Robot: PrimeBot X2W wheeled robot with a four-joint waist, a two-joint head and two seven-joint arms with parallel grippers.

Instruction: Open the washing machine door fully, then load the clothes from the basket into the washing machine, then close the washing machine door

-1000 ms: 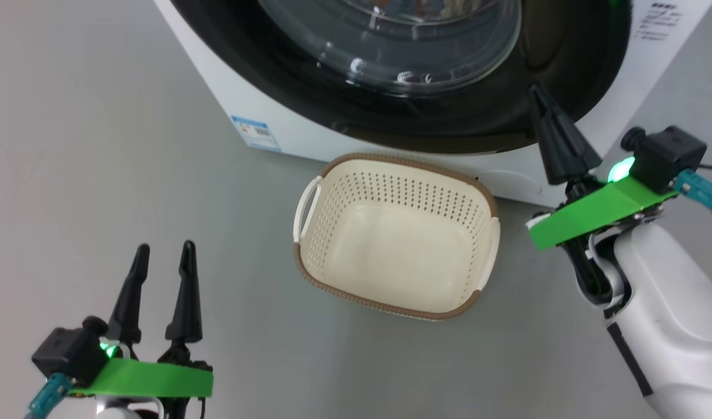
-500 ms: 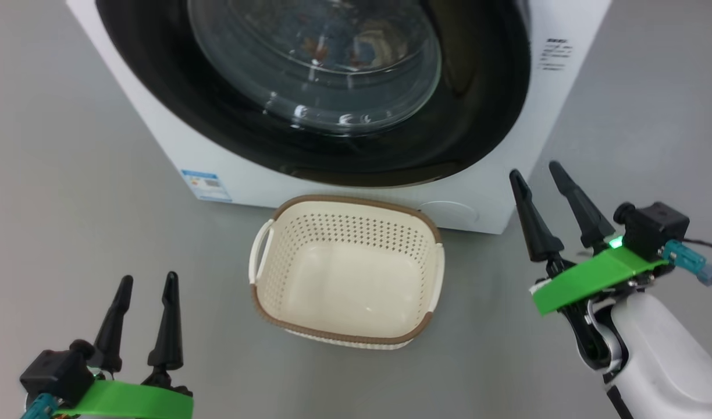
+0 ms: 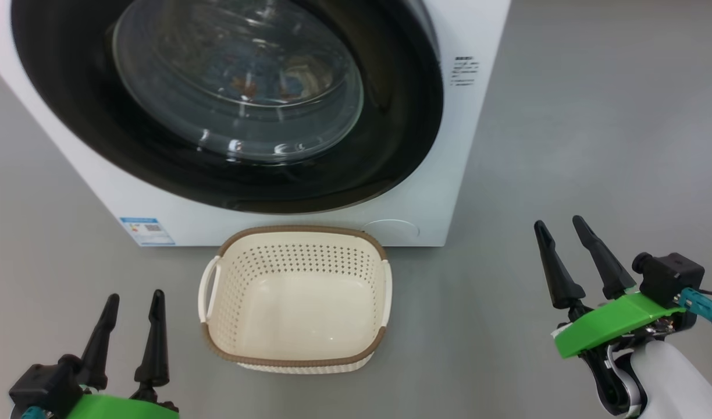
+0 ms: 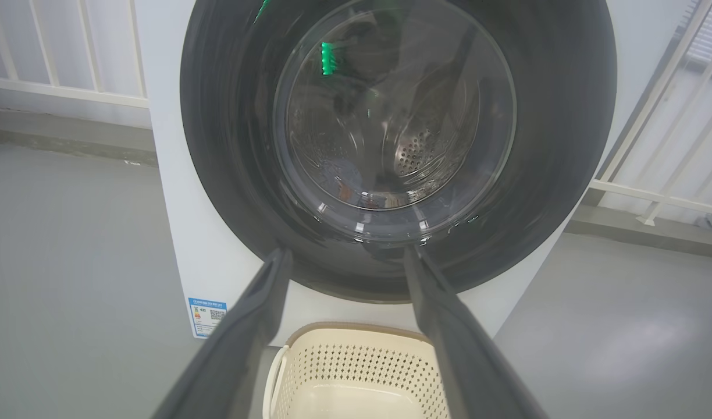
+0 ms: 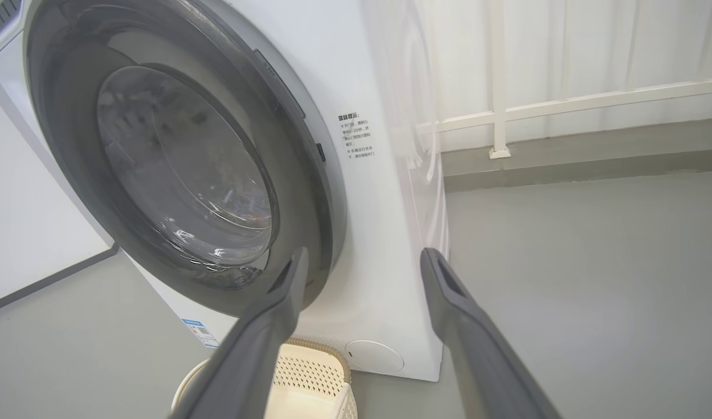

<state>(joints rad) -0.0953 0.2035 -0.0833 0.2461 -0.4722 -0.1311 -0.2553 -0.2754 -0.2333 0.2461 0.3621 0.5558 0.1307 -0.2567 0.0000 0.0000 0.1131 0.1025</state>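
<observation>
The white washing machine (image 3: 426, 192) stands ahead with its black-rimmed door (image 3: 391, 134) shut flat against the front. Through the glass bowl, blue and orange-brown clothes (image 3: 274, 87) lie inside the drum. On the floor before the machine sits the cream basket (image 3: 298, 349), with nothing in it. Low at the left, my left gripper (image 3: 134, 299) is open, well short of the basket. My right gripper (image 3: 559, 222) is open at the right, clear of the machine. The door (image 4: 565, 116) and basket (image 4: 362, 361) also appear between the left fingers, and the door (image 5: 59, 139) in the right wrist view.
Grey floor spreads all around the machine and basket. A white railing (image 5: 565, 105) runs along the wall behind the machine's right side. A blue label (image 3: 145, 230) marks the machine's lower left corner.
The right gripper has opened and drawn back from the door's rim to the right side. The head camera has pulled back, so more of the machine shows.
</observation>
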